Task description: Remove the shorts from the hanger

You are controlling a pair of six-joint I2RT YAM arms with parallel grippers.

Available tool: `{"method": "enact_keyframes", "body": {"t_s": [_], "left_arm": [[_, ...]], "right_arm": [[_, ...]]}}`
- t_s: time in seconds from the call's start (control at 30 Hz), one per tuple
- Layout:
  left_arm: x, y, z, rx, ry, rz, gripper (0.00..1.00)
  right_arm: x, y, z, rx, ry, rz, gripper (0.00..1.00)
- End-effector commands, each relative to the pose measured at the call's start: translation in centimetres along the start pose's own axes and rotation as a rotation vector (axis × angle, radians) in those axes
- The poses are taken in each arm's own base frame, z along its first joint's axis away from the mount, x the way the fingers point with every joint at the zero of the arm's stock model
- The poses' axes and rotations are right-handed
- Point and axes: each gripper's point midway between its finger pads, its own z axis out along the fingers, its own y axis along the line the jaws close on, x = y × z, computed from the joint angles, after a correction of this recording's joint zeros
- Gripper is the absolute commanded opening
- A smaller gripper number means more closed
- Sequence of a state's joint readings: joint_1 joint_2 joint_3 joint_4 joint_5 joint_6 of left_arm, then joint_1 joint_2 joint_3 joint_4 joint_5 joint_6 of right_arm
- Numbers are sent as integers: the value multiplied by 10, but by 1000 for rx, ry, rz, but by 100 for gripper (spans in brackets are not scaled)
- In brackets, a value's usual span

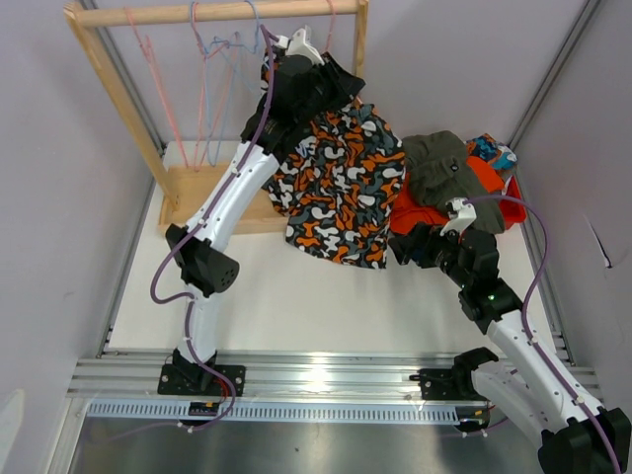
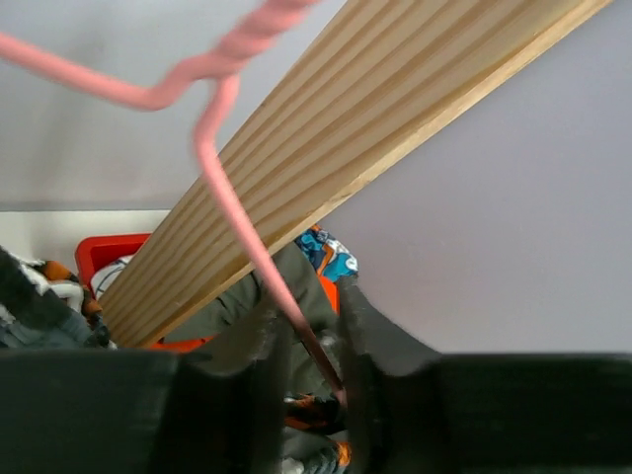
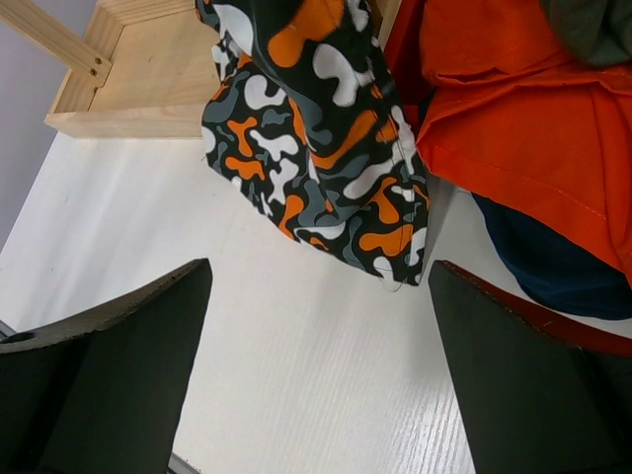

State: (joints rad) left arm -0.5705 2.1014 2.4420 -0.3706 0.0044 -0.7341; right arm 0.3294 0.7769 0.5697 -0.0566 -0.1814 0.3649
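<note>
The orange-black-white-grey blotch print shorts hang below my left gripper, high at the right end of the wooden rack. In the left wrist view the left gripper is closing on the thin pink hanger, whose wire runs between the fingers. My right gripper is open and empty, low over the table by the shorts' lower right hem. Olive shorts, plain orange shorts and teal print shorts lie piled at the right. Navy shorts show under the orange shorts.
Several empty pink and blue hangers hang on the rack's left half. The rack's wooden base sits on the white table at the back left. A red bin holds the pile. Purple walls close in on both sides.
</note>
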Motion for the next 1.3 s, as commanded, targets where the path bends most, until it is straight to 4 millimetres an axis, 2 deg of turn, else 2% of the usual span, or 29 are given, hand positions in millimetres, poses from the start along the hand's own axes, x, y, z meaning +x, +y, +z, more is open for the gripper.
{"method": "enact_keyframes", "body": {"t_s": [0.0, 0.03, 0.1, 0.13, 0.2, 0.23, 0.27, 0.3, 0.33, 0.4, 0.47, 0.5, 0.53, 0.6, 0.63, 0.67, 0.7, 0.73, 0.77, 0.83, 0.87, 0.9, 0.93, 1.0, 1.03, 1.07, 1.13, 1.27], "left_arm": [[-24, -39, -19, 95, -58, -6, 20], [-24, -39, -22, 85, -55, 0, 8], [-23, -38, -28, 70, -41, 7, 0], [-30, -45, -37, 82, -47, 14, 0], [-25, -41, -44, 61, -20, 24, 0], [-35, -49, -58, 70, -31, 29, 0], [-36, -50, -63, 66, -29, 34, 0], [-32, -45, -67, 52, -13, 38, 0], [-41, -54, -82, 67, -26, 41, 0], [-41, -57, -93, 77, -11, 34, 0], [-48, -73, -111, 122, -8, 28, 0], [-49, -74, -117, 122, -3, 21, 0], [-49, -77, -122, 130, 2, 18, 0], [-54, -84, -136, 146, 5, 11, 0], [-57, -89, -143, 159, 0, 3, 0], [-47, -82, -141, 147, 23, -4, 0], [-58, -93, -155, 183, -4, -11, 0], [-53, -90, -155, 181, 8, -17, 0], [-49, -88, -157, 179, 17, -22, 0], [-49, -92, -165, 195, 28, -31, 0], [-49, -94, -168, 200, 32, -37, 0], [-45, -92, -168, 200, 44, -47, 0], [-48, -98, -176, 219, 38, -52, 0], [-48, -100, -181, 232, 41, -59, 0], [-53, -104, -191, 244, 27, -60, 0], [-55, -106, -194, 248, 22, -59, 0], [-59, -109, -202, 252, 17, -51, 0], [-68, -116, -217, 266, 6, -44, 0]], "right_arm": [[-10, 3, -1, -15, -41, -10, 99], [-10, 3, -1, -15, -41, -10, 99], [-9, 3, 0, -13, -41, -10, 99], [-10, 2, 0, -12, -41, -8, 99], [-12, 3, 0, -11, -47, -9, 99], [-14, 4, 0, -14, -51, -10, 100], [-17, 6, -1, -21, -58, -10, 99], [-20, 10, -2, -29, -63, -10, 100], [-23, 14, -3, -40, -68, -3, 99], [-40, 28, -6, -67, -103, -9, 99], [-50, 48, -8, -104, -123, -23, 99], [-65, 62, -11, -130, -149, -35, 99], [-67, 81, -13, -176, -147, -47, 99], [-79, 100, -15, -194, -175, -66, 99], [-94, 115, -17, -216, -197, -76, 99], [-94, 135, -20, -263, -194, -97, 99], [-102, 142, -19, -251, -217, -99, 99], [-114, 158, -19, -272, -235, -107, 100], [-113, 175, -22, -299, -238, -134, 99], [-119, 196, -22, -319, -252, -162, 99], [-128, 211, -19, -339, -279, -172, 99], [-128, 223, -19, -348, -291, -198, 99], [-128, 229, -17, -351, -290, -206, 99], [-123, 241, -4, -355, -276, -226, 99], [-120, 243, 1, -356, -268, -226, 99], [-111, 245, 10, -351, -246, -231, 99], [-101, 250, 14, -362, -232, -213, 99], [-72, 256, 18, -374, -193, -197, 89]]}}
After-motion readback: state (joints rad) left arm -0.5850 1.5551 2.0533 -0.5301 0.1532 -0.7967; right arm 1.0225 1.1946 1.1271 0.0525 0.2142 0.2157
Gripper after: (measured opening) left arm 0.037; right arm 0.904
